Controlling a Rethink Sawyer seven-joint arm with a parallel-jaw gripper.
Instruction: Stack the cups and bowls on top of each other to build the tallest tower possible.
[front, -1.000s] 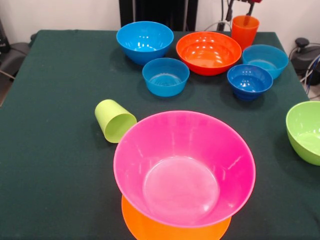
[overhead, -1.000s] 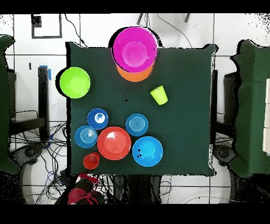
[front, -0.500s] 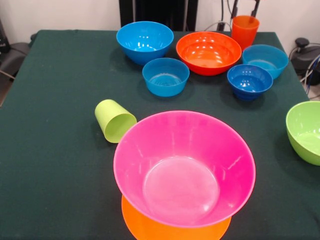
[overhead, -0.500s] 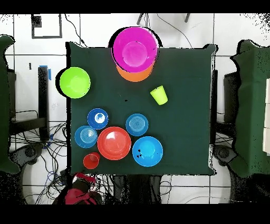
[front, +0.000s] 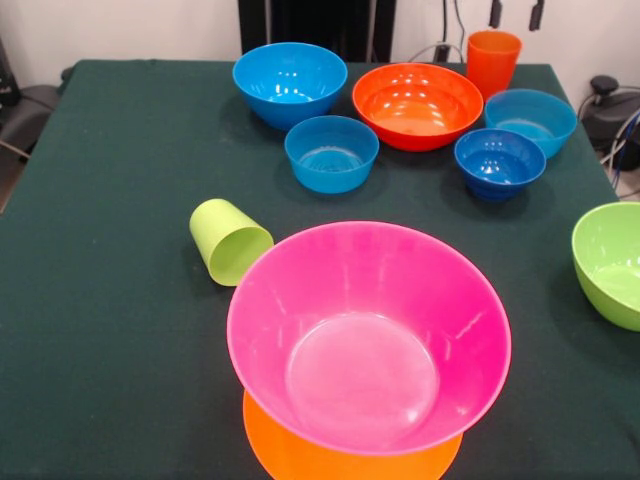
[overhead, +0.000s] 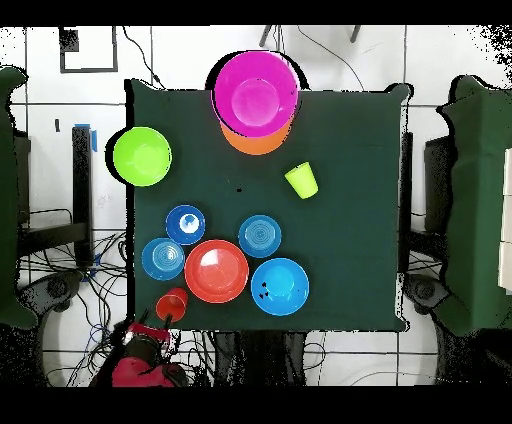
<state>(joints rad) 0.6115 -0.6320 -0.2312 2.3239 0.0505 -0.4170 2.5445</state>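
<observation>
The tower (front: 365, 350) stands two pieces high: a large pink bowl (front: 368, 330) sits upright on an upturned light-orange bowl (front: 300, 462), at the table (front: 110, 330) edge nearest the front camera. Everything else lies loose on the dark green cloth.

The gripper (front: 515, 13) is seen at the top edge of the front view, just above the ribbed orange cup (front: 491, 60). Two dark fingertips (front: 495, 13) are spread apart, one to each side above the cup's rim, and nothing is held between them. In the overhead view the arm (overhead: 140, 355) is placed just beside that cup at the table's corner.

The step in hand is judged to be a move away from the orange cup — the grasp is not yet made. The next move takes the open, empty gripper further away from the cup, which stays where it stands beside the red-orange bowl (front: 417, 104) and the light-blue small bowl (front: 530, 120), both close by.

The remaining pieces are placed thus: a medium blue bowl (front: 290, 82) at the far side, a small blue bowl (front: 331, 152) in front of it, a darker small blue bowl (front: 499, 162) near the red-orange one, a lime-green bowl (front: 610, 262) at the table's side, and the lime-green cup (front: 229, 241) on its side just beside the pink bowl — it would need righting before it is stacked.

No brand, label or writing can be read on any piece.
</observation>
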